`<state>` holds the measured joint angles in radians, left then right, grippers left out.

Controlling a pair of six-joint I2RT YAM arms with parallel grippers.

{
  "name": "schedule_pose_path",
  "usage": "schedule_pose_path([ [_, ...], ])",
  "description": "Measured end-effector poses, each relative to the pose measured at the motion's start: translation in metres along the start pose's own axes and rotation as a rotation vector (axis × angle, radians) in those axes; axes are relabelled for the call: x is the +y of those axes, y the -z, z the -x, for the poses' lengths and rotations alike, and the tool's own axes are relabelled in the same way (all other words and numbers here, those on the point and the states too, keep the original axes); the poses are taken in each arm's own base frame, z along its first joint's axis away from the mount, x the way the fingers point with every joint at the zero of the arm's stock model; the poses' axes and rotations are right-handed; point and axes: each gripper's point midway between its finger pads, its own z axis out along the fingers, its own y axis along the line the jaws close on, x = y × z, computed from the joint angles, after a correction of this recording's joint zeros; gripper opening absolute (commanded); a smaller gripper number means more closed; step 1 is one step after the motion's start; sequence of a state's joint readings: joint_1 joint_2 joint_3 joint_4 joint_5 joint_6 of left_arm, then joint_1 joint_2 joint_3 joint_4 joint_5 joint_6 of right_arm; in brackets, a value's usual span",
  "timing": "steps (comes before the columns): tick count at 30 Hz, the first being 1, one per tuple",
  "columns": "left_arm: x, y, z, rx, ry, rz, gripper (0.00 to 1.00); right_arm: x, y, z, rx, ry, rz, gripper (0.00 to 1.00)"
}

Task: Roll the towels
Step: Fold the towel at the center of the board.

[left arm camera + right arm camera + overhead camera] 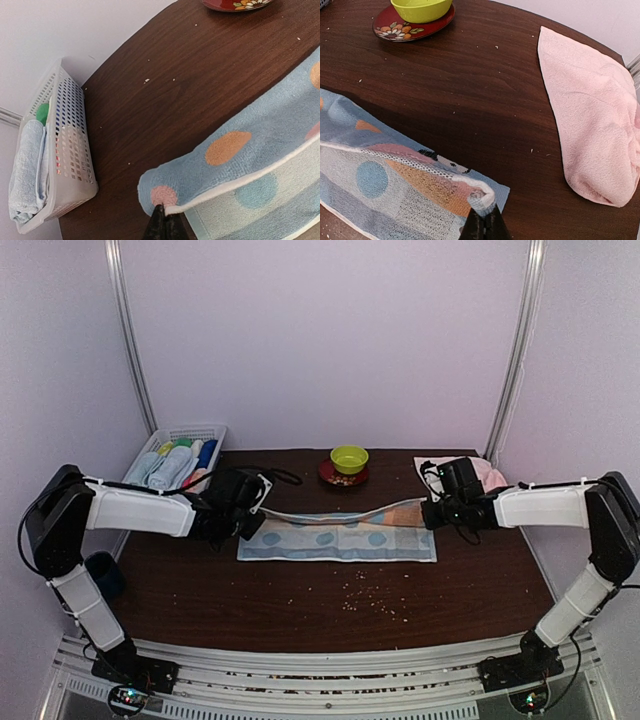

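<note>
At the far left corner of the worktop (300, 590) a white mesh basket (190, 428) (70, 145) sits at the edge, packed with rolled cloths (165, 465) in pale blue, green and other colours. Just right of it the left end effector (258, 518) (163, 215) has its fingers pressed together on the far left corner of the light blue towel (340, 542) (260, 150) (380, 185), pinching the white-hemmed edge, with the spotted cloth curled over just above the tips. This towel lies lengthwise across the middle of the worktop between the two arms; its near part is flat on the wood, while its far long edge is raised off the surface and sags in a shallow curve from one grip to the other. Behind the towel, well apart from it, a yellow-green bowl (349, 456) (420, 7) stands on a red flowered plate (328, 476) (395, 27). Pale crumbs (370, 595) are scattered on the dark wood nearer the arms' bases. Further right, the right end effector (425, 508) (482, 220) is clamped on the towel's far right corner, the cloth bunched into a small fold between its tips. Beyond it, at the far right corner, the pale pink towel (492, 474) (590, 115) lies loosely folded on the worktop, apart from the blue one and touched by neither arm
</note>
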<state>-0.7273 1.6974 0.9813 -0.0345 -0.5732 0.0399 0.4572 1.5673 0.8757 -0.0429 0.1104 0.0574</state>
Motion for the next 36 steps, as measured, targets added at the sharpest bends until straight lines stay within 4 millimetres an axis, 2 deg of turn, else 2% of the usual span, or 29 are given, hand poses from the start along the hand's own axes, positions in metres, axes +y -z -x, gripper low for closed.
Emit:
schedule_pose_path([
  [11, 0.006, 0.004, -0.01, 0.03, 0.006, 0.028, 0.0, 0.009, 0.017, -0.006, 0.016, 0.035, 0.002, 0.0],
  [17, 0.003, 0.004, -0.025, 0.061, -0.006, 0.021, 0.0, 0.007, 0.019, -0.013, 0.032, 0.048, -0.022, 0.0],
  [25, -0.004, 0.013, -0.026, 0.047, 0.006, -0.013, 0.0, 0.002, 0.019, -0.016, 0.038, 0.056, -0.063, 0.0],
  [31, -0.015, 0.016, -0.027, 0.045, -0.001, -0.046, 0.0, 0.002, 0.019, -0.016, 0.04, 0.06, -0.075, 0.01],
  [36, -0.025, 0.019, -0.036, 0.061, -0.01, -0.076, 0.0, 0.002, 0.019, -0.019, 0.051, 0.068, -0.082, 0.04],
])
